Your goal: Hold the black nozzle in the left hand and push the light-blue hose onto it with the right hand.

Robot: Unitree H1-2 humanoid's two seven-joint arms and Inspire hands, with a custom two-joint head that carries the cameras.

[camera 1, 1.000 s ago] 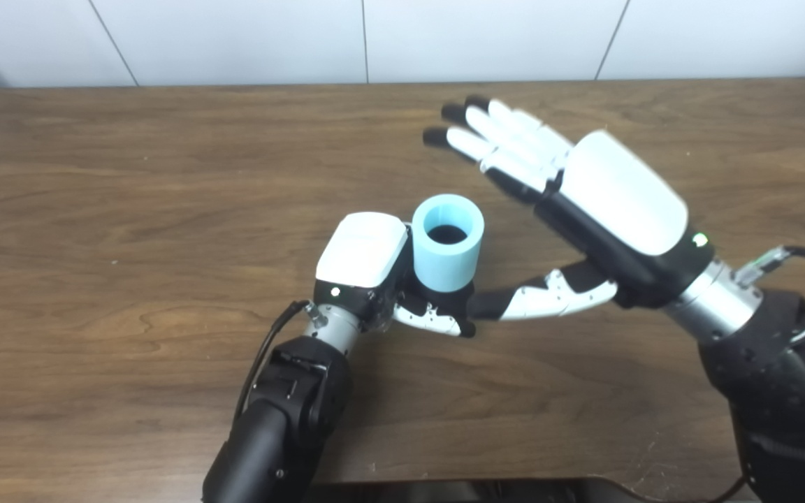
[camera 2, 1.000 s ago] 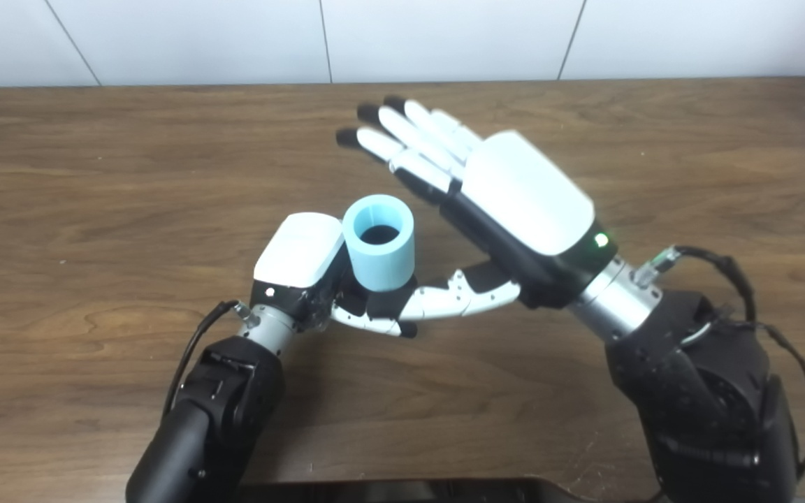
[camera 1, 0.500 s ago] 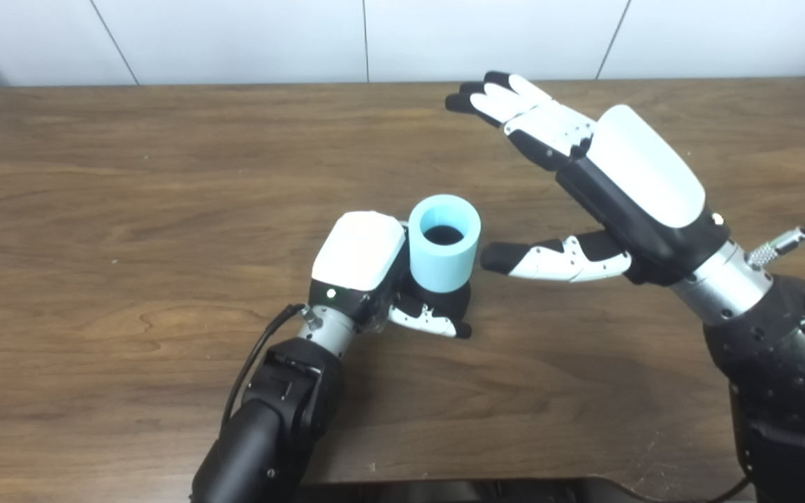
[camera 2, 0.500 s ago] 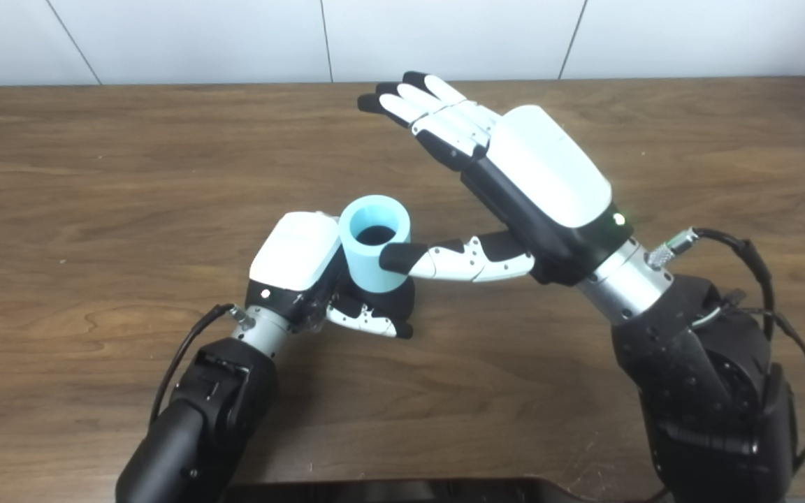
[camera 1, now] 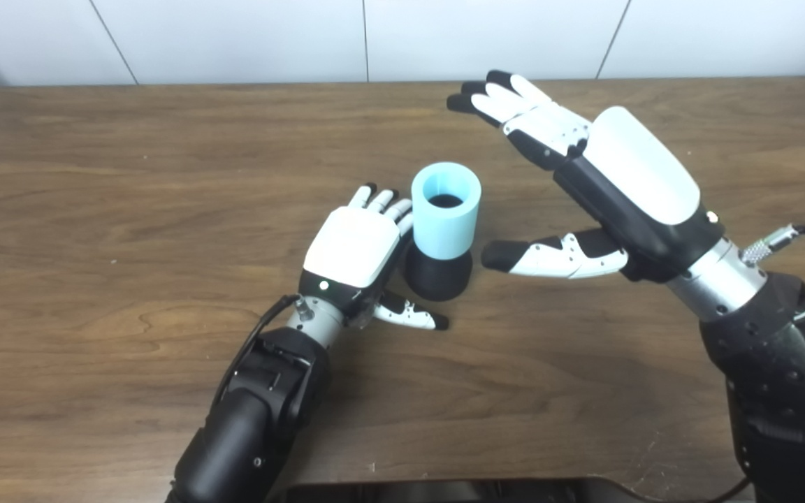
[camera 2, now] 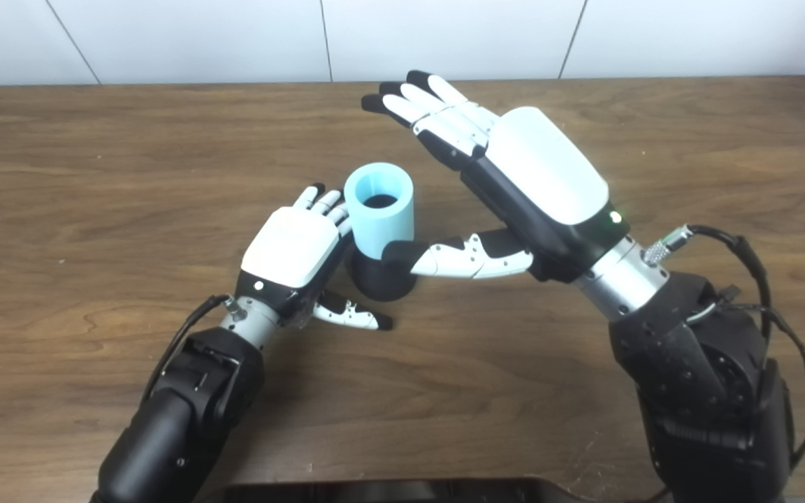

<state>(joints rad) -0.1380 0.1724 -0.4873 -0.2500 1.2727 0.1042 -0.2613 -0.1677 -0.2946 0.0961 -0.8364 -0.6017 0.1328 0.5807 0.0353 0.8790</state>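
We cannot see the upper part of the black nozzle [camera 1: 437,275]; the light-blue hose [camera 1: 445,218] covers it. The left hand [camera 1: 355,248] possibly touches the hose; contact is unclear. Both arms are cut off at the bottom edge.

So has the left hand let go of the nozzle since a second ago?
Yes. The left hand has opened; the black nozzle with the light-blue hose stands on the table, farther back.

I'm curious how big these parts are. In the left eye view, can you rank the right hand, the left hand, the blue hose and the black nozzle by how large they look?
1. right hand, though it sits nearer the camera
2. left hand
3. light-blue hose
4. black nozzle; only its base shows
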